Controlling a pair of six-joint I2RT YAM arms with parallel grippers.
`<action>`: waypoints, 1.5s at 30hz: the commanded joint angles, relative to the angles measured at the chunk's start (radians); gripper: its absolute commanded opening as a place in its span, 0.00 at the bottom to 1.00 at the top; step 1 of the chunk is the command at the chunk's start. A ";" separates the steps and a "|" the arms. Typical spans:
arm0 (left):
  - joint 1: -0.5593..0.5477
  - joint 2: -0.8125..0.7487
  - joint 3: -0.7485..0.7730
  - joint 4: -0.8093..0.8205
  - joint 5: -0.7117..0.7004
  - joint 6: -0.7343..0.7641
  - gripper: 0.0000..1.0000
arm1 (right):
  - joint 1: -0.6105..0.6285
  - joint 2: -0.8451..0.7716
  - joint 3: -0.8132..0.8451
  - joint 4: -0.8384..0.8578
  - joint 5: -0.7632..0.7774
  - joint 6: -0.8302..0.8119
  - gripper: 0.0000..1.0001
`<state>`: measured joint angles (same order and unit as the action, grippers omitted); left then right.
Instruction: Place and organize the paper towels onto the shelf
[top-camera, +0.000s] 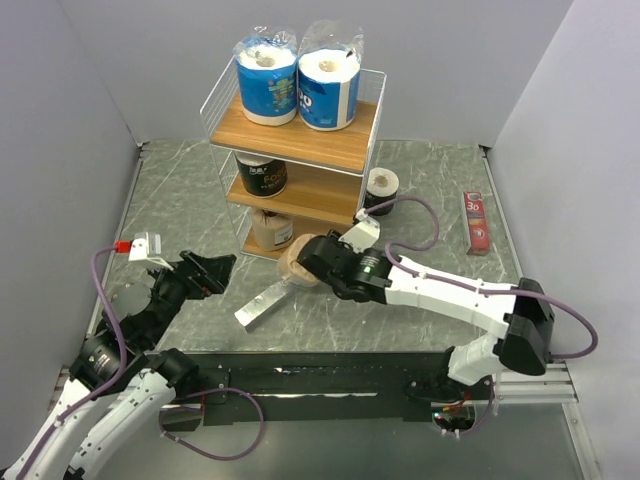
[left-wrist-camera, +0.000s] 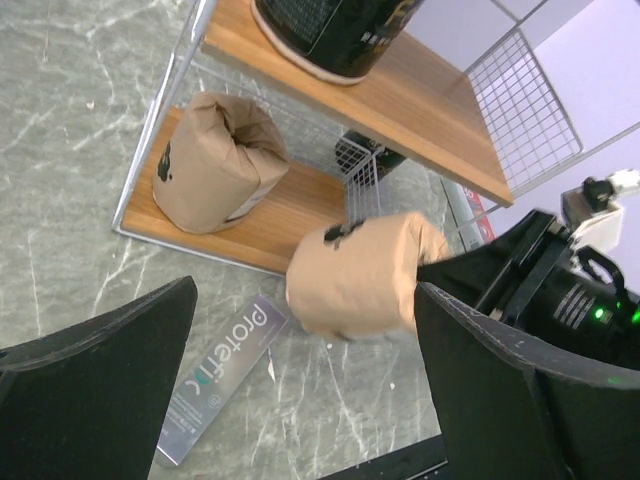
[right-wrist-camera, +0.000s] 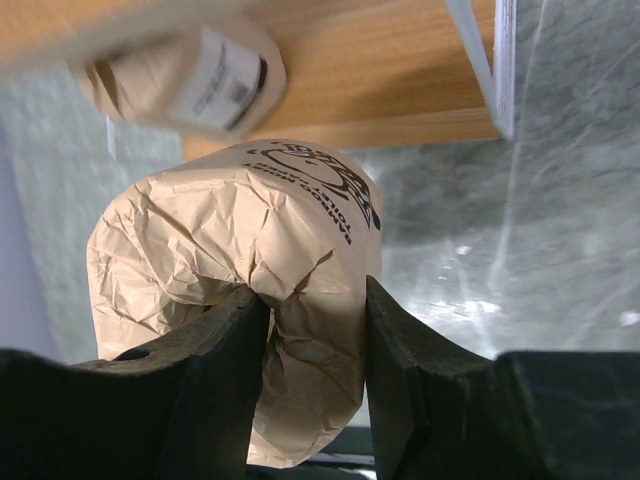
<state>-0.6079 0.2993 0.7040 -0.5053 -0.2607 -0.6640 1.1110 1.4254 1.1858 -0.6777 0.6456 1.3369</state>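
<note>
The shelf (top-camera: 352, 140) stands at the back of the table. Two blue paper towels (top-camera: 267, 80) (top-camera: 328, 88) stand on its top board, a black one (top-camera: 262, 175) on the middle board and a brown one (top-camera: 270, 228) on the bottom board. Another black roll (top-camera: 381, 188) stands on the table right of the shelf. My right gripper (right-wrist-camera: 315, 300) is shut on a brown roll (right-wrist-camera: 250, 220), pinching its crumpled end just in front of the bottom board (right-wrist-camera: 380, 70). My left gripper (left-wrist-camera: 305, 340) hangs wide open, left of that roll (left-wrist-camera: 355, 275), holding nothing.
A flat silver bar (top-camera: 262, 303) lies on the table below the held roll, between my two grippers. A slim red box (top-camera: 476, 222) lies at the right. Grey walls close the table on three sides.
</note>
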 joint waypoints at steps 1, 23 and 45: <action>0.004 0.034 -0.017 0.019 0.017 -0.048 0.97 | 0.004 0.061 0.136 -0.158 0.134 0.314 0.47; 0.002 -0.080 -0.001 -0.033 -0.094 -0.083 0.96 | 0.050 0.417 0.463 -0.701 0.281 1.108 0.48; -0.012 -0.149 0.002 -0.050 -0.147 -0.100 0.96 | -0.013 0.494 0.485 -0.614 0.347 1.043 0.49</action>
<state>-0.6121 0.1658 0.6926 -0.5629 -0.3809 -0.7502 1.1122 1.9366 1.6512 -1.3037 0.9031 1.9701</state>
